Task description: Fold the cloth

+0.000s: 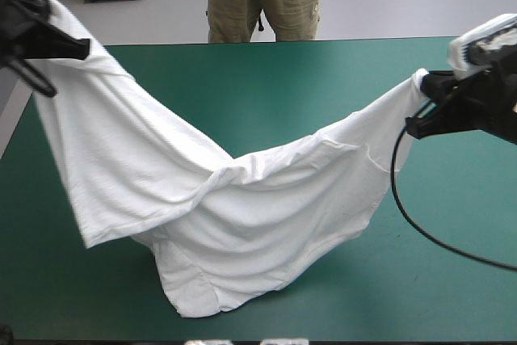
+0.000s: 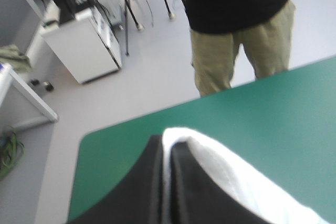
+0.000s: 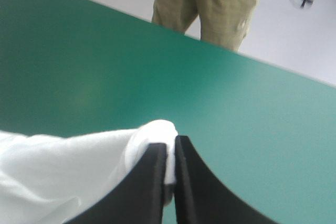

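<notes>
The T-shirt [image 1: 242, 199] hangs stretched between the two grippers, raised above the teal-green counter [image 1: 266, 78]. The left gripper [image 1: 66, 43] holds one end high over the counter's far left corner. The right gripper [image 1: 422, 104] holds the other end over the right side and sits somewhat lower in the high view. Between them the white cloth sags in a deep curve. Its lowest part lies in folds on the counter near the front edge, a little left of the middle. From the left gripper a broad panel drops down to a straight lower edge; I cannot tell whether that edge touches the counter. From the right gripper the cloth runs as a narrower band that widens toward the middle, with a seam showing along it.

In the left wrist view the left gripper's black fingers [image 2: 152, 182] are pressed almost together. A thin white edge of the T-shirt is pinched between them, and more cloth bulges over the tip and down one side. In the right wrist view the right gripper's fingers [image 3: 149, 182] are also nearly closed, pinching a bunched bit of the T-shirt at the tip. The rest trails off to one side above the counter
</notes>
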You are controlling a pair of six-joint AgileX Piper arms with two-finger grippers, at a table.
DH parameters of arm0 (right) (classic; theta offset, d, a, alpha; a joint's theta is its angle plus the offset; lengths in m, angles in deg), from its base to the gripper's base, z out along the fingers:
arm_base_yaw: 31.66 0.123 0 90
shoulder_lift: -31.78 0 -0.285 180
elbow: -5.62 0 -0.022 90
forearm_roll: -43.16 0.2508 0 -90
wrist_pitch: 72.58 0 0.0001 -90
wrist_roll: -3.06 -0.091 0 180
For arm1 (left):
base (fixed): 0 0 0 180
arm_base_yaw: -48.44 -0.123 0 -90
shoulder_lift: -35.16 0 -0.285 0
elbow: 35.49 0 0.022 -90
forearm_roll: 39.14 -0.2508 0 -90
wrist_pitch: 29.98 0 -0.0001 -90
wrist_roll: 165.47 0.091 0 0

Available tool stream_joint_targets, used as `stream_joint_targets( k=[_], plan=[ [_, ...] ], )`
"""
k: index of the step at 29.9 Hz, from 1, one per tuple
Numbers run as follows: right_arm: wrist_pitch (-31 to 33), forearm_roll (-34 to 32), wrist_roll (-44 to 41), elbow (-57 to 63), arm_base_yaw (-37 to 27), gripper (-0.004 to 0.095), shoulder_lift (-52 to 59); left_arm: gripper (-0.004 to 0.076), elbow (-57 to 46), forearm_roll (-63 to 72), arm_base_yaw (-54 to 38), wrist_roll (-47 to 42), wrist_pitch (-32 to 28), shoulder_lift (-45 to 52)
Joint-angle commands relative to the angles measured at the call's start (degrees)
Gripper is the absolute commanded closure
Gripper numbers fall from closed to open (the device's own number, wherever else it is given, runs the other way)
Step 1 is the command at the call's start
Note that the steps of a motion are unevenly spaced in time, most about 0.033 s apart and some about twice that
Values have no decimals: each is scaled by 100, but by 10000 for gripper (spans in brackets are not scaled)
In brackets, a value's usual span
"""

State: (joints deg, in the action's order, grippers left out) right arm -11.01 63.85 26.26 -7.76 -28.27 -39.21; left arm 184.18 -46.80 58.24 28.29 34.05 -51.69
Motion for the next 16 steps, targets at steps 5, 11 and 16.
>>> stream_joint_targets(
  k=[5,11,16],
  plan=[
    [-2092,57,355,929,14,908,-1328,733,-201,701,36,-68,-1336,-1521],
    [-2983,24,597,919,14,908,-2241,733,30,892,36,-68,-1677,-2633],
    [-3315,-215,562,919,4,873,-2677,732,61,944,36,-117,-1659,-3181]
  ],
)
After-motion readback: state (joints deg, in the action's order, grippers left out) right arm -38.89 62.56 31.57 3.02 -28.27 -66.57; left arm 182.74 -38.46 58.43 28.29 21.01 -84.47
